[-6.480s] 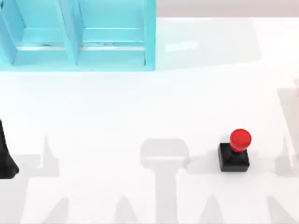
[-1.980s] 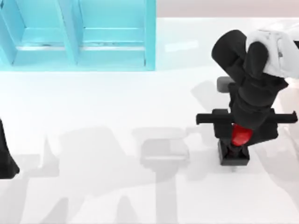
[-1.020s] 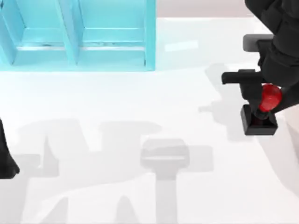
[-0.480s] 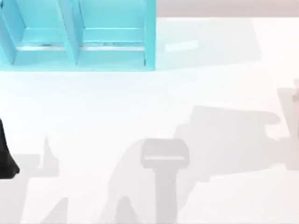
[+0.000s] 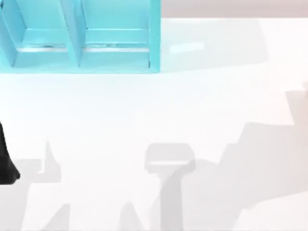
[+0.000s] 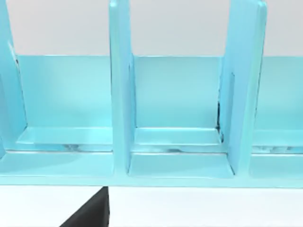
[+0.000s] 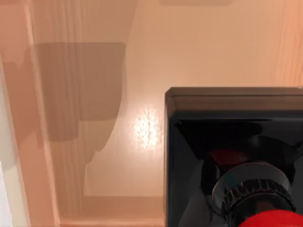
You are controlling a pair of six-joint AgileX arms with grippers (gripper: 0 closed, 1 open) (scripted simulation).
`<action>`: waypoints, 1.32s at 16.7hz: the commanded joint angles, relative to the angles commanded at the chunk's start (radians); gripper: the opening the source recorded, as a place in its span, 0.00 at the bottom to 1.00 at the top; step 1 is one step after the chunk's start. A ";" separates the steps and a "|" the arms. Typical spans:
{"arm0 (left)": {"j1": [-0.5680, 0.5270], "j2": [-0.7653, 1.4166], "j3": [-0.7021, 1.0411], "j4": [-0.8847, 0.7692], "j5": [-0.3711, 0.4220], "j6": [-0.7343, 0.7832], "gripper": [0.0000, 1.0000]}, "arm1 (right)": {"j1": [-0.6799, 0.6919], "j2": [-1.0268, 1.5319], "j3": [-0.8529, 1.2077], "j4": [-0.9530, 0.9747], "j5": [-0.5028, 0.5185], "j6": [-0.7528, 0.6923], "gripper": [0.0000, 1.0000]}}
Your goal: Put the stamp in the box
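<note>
stamp [image 7: 236, 156] sits close under my right wrist camera, black base and bit of red knob showing, over tan box floor [image 7: 142, 94]. can't tell if my right fingers pinch it. left arm [image 5: 6, 163] parked at table's left edge, near blue shelf [image 5: 77, 38].

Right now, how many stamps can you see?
1. The stamp is close in the right wrist view, with a tan surface behind it. Others could be hidden beyond these views.
</note>
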 joint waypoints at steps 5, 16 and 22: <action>0.000 0.000 0.000 0.000 0.000 0.000 1.00 | 0.005 -0.003 -0.074 0.074 0.000 0.003 0.00; 0.000 0.000 0.000 0.000 0.000 0.000 1.00 | 0.004 -0.007 -0.267 0.260 0.000 0.004 0.08; 0.000 0.000 0.000 0.000 0.000 0.000 1.00 | 0.004 -0.007 -0.267 0.260 0.000 0.004 0.53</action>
